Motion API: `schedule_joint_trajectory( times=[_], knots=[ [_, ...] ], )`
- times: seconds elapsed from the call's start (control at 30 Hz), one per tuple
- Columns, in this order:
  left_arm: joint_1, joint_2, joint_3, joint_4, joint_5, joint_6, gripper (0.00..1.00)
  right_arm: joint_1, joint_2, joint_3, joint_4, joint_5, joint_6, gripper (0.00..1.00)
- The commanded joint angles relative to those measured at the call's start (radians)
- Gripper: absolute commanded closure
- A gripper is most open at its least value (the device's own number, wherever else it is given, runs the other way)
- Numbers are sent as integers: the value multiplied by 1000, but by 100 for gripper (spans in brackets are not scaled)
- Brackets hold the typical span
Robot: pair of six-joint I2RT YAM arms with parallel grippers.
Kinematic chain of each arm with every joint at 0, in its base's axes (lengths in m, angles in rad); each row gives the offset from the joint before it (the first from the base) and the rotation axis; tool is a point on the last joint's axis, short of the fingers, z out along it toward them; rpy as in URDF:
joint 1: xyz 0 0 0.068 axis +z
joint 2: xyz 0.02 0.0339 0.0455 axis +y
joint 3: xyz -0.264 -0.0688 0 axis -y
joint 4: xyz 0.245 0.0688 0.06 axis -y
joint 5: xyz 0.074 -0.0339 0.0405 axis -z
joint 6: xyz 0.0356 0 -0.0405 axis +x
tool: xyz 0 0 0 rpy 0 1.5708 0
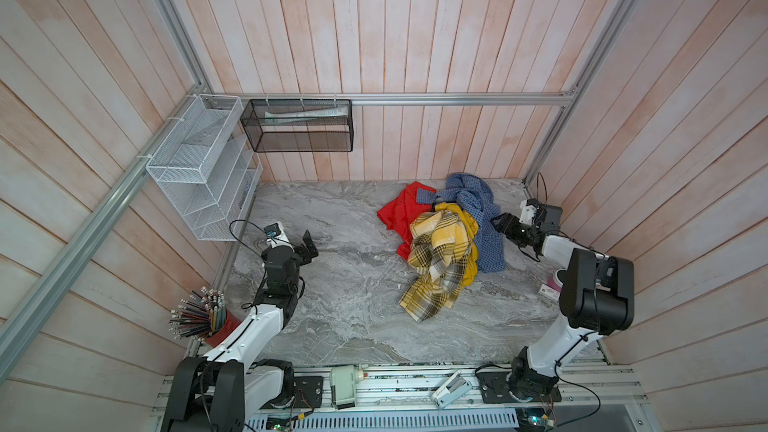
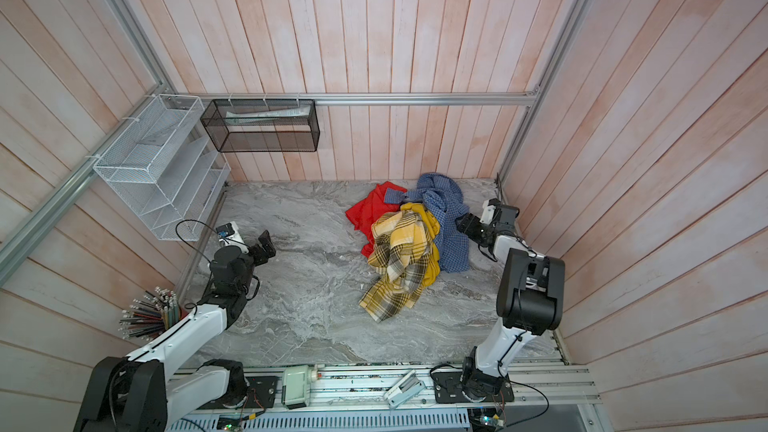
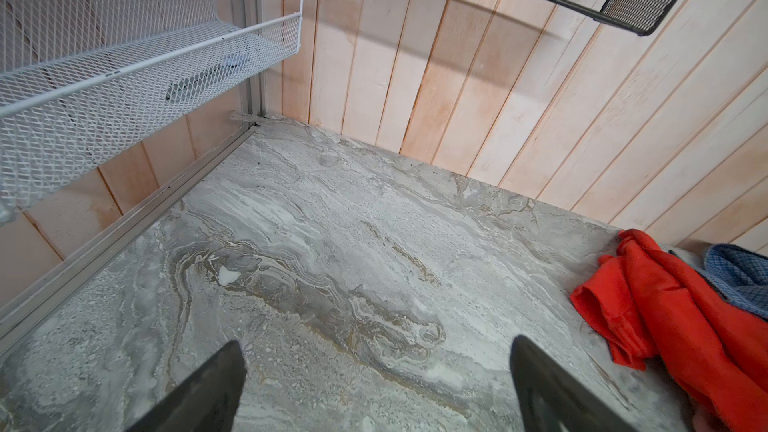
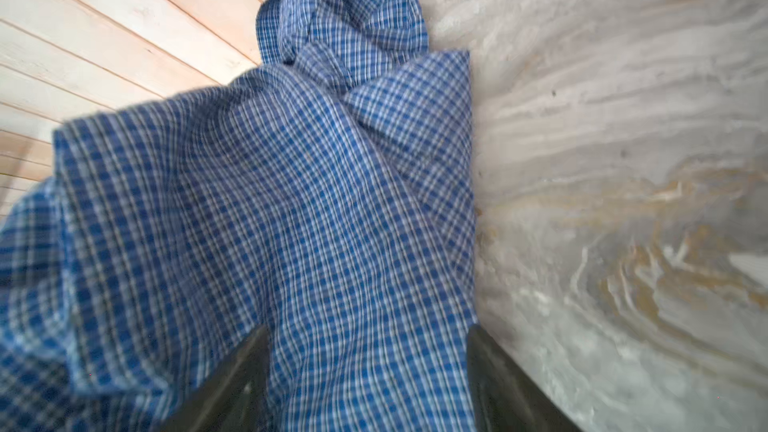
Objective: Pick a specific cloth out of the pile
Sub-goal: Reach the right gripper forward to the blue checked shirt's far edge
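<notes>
The blue checked cloth (image 1: 490, 247) drapes the pile's (image 1: 440, 251) two-o'clock side. The right gripper (image 1: 498, 223), at the cloth's three o'clock, straddles a fold; pinching or not, I cannot tell. The left gripper (image 1: 309, 245), jaws spread, hangs well off at nine o'clock.

right claw (image 4: 365, 351) partly in front of blurred cloth (image 4: 291, 201)
</notes>
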Motion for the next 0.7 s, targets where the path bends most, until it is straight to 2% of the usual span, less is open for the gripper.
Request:
schedule_joint_trajectory(
  times=[0.0,0.1,0.2,0.33,0.5,0.67],
  knots=[
    [-3,-19,-23,-13,-22,18,0,1,72,117,-41,20,-12,25],
    [-3,-20,-24,-16,-20,19,0,10,154,254,-90,91,-30,22],
    [-4,-16,-20,-18,-17,20,0,17,280,438,-181,87,-44,22],
    [-3,-20,-19,-26,-12,18,0,54,431,665,-292,159,-118,18],
    [-3,-22,-21,-34,-1,14,0,74,600,919,-366,153,-142,12],
    [-4,-26,-19,-44,4,11,0,103,768,1203,-517,192,-164,11]
  ],
)
